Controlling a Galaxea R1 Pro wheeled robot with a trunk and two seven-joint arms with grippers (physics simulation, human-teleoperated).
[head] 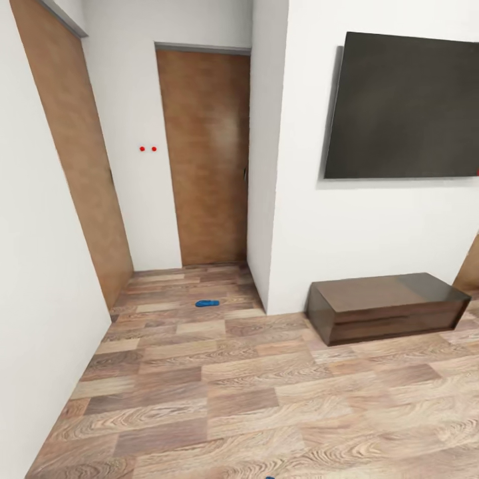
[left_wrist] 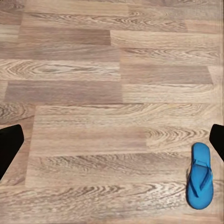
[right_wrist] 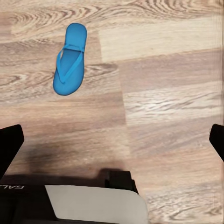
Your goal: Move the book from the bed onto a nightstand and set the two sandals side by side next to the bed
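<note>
**Head view: one sandal far by the door, one at the robot's base**

Head view looked across a plank floor [head: 219,392] toward a brown door [head: 206,159] in a short alcove, with a dark screen [head: 406,106] on the white wall and a low brown cabinet [head: 389,307] beneath it. One blue sandal [head: 207,303] lay on the floor just in front of that door, its long axis crosswise to the door, well apart from the robot. No bed or book could be seen.

A second sandal lay close under the arms. From the left wrist camera this near sandal [left_wrist: 199,176] sat just beside the left gripper [left_wrist: 112,142], off toward one fingertip, flat and strap up, its length running roughly along the line of sight. From the right wrist camera the near sandal [right_wrist: 70,59] lay further off ahead of the right gripper [right_wrist: 112,144], tilted slightly from that line. I judged the left arm the nearer.

Both grippers had their fingers spread wide, only dark tips showing at the frame edges, and nothing was between them. Bare floor surrounded the near sandal on all sides, so a descent looked unobstructed; the robot's own base [right_wrist: 88,203] was the closest edge to mind.
</note>
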